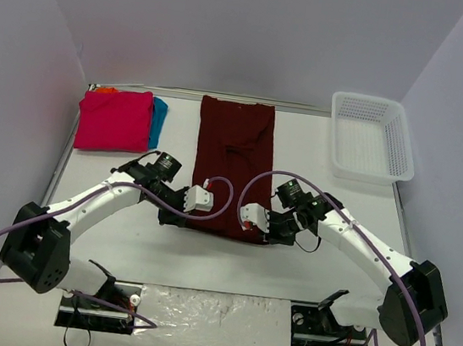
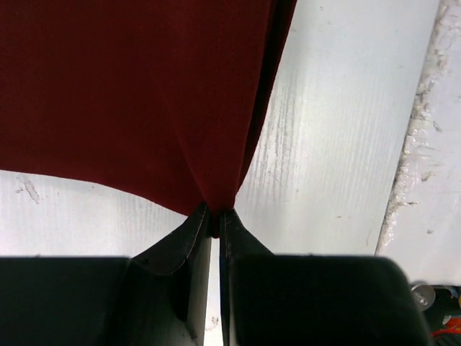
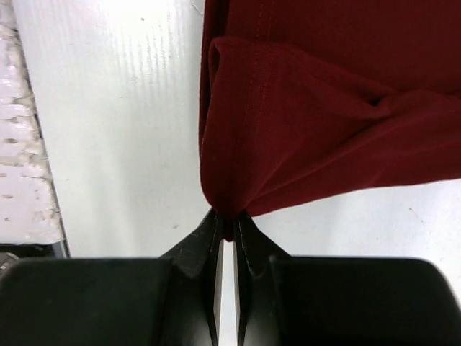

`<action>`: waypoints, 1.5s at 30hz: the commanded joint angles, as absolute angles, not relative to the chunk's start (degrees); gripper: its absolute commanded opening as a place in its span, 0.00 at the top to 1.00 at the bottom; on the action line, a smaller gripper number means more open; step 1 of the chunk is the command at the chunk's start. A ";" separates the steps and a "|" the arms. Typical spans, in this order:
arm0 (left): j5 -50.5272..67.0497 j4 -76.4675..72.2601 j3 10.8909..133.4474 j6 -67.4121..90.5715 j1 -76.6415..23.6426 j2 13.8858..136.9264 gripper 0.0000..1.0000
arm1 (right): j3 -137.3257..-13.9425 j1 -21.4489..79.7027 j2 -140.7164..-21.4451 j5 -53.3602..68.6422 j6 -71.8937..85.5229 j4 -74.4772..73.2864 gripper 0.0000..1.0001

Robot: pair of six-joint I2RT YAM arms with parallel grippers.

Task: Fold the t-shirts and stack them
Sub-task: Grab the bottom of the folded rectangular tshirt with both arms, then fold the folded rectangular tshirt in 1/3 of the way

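Observation:
The dark maroon t-shirt [image 1: 235,156] lies as a long narrow strip down the middle of the table. My left gripper [image 1: 173,215] is shut on its near left corner, seen in the left wrist view [image 2: 215,216] with the cloth [image 2: 130,94] pinched between the jaws. My right gripper [image 1: 273,232] is shut on its near right corner, seen in the right wrist view [image 3: 227,222] with the cloth [image 3: 317,122] bunched at the tips. A bright pink shirt [image 1: 116,118] lies folded at the back left on a teal blue one [image 1: 159,116], with an orange edge [image 1: 106,89] behind.
A white mesh basket [image 1: 371,137] stands at the back right. The table's near edge has a rough white strip [image 2: 421,144]. Grey walls close the table on three sides.

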State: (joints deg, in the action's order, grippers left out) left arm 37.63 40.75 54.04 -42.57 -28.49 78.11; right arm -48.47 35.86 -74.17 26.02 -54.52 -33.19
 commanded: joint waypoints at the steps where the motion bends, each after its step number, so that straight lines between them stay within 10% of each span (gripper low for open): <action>1: 39.20 46.40 55.99 -45.62 -28.12 75.94 0.98 | -51.59 34.72 -72.07 28.03 -55.46 -43.14 1.00; 45: 29.45 43.69 75.49 -39.55 -26.02 82.17 0.98 | -79.10 24.96 -88.85 30.41 -61.17 -49.31 1.00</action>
State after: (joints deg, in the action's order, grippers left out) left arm 31.16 44.99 72.14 -39.86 -26.92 81.73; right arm -76.12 25.80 -87.61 30.96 -59.92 -47.55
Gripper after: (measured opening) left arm 0.053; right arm 0.025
